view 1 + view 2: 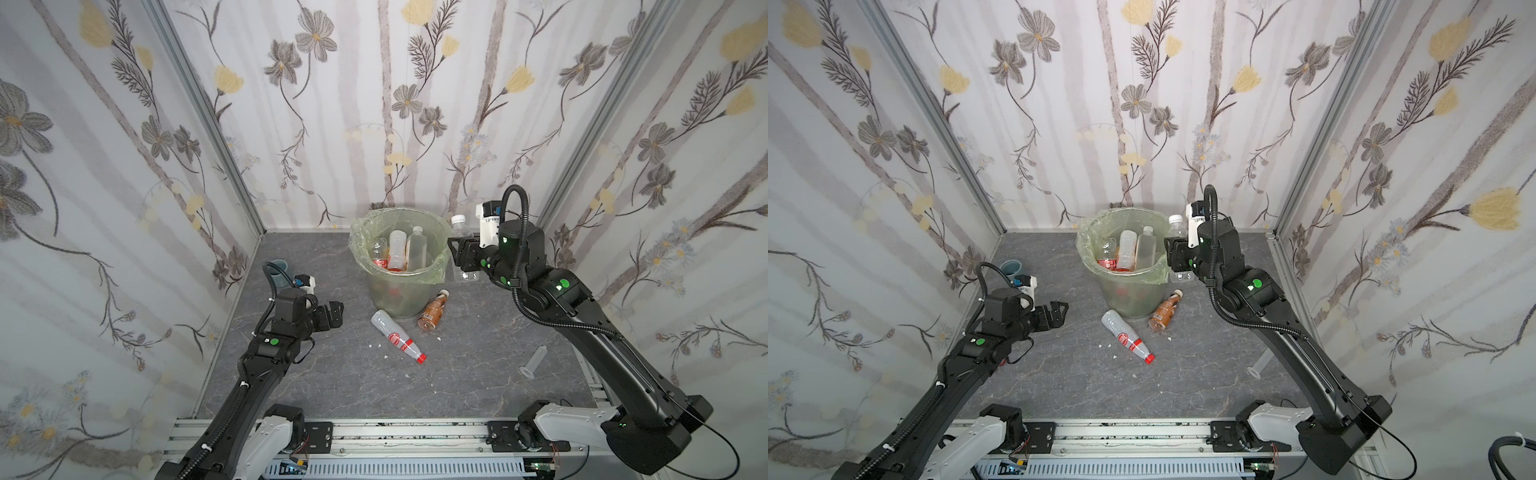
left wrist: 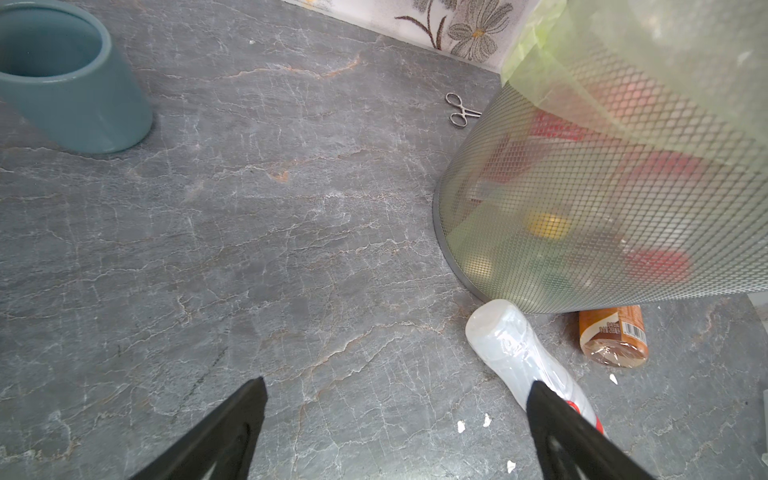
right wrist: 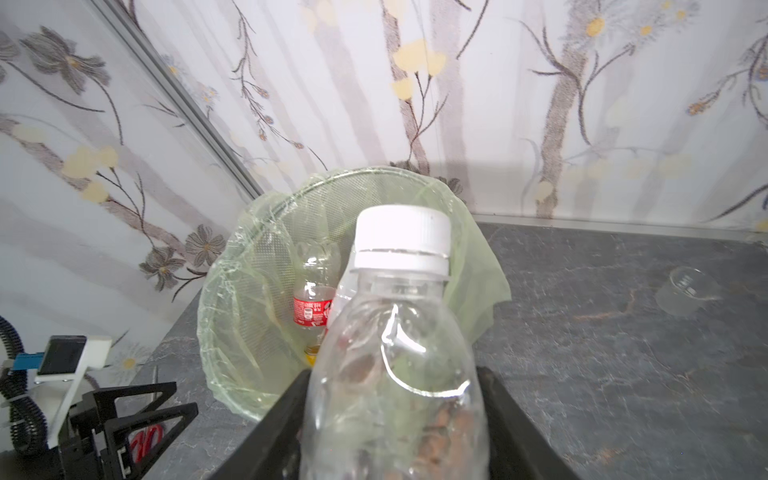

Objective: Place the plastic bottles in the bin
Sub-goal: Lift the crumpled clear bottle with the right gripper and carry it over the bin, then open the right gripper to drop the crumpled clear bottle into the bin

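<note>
The bin (image 1: 390,297) (image 1: 1128,296) stands at the back middle of the table, and several bottles (image 1: 397,248) stand in it. My right gripper (image 1: 462,254) (image 3: 395,376) is shut on a clear bottle with a white cap (image 1: 459,225) (image 3: 395,332). It holds the bottle upright just right of the bin's rim (image 3: 226,299). A frosted bottle with a red cap (image 1: 395,334) (image 2: 509,347) and a brown bottle (image 1: 433,311) (image 2: 613,336) lie on the table in front of the bin. My left gripper (image 1: 335,312) (image 2: 399,382) hangs open left of them, holding nothing.
A blue-grey cup (image 1: 276,272) (image 2: 70,83) stands at the back left. Small metal forceps (image 2: 459,110) lie by the bin, a clear beaker (image 3: 690,295) stands at the back right, and a clear tube (image 1: 534,361) lies under the right arm. White crumbs (image 2: 460,426) dot the table. Walls close three sides.
</note>
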Motion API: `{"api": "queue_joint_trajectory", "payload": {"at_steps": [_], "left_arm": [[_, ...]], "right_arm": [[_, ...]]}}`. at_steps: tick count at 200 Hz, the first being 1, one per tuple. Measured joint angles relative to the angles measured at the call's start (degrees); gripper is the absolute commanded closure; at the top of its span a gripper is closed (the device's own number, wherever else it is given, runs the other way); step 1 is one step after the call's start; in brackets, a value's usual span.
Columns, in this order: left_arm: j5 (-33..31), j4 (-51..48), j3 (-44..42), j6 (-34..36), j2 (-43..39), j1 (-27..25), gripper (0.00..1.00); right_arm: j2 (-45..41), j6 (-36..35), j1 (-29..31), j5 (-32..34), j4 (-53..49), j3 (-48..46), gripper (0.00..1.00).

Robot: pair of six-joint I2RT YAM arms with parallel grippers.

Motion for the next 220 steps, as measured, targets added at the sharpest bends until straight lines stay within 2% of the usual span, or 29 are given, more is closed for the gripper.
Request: {"api": "queue_joint_trajectory", "payload": {"at_steps": [35,131,220], "left_arm": [[0.59,0.0,-0.2,0.0,-0.17,0.0,0.0],[0.81,0.0,-0.24,0.0,-1.22,0.0,0.0],[0.79,0.0,-0.26,0.0,-1.27,0.0,0.0]], "right_arm": [[4.17,0.15,-0.02,-3.69,2.38,3.58,0.4],[17.77,6.99,0.0,-10.88,12.09,11.39,0.4],[23.08,9.79,1.68,-10.82,14.8,11.52,0.3]]}}
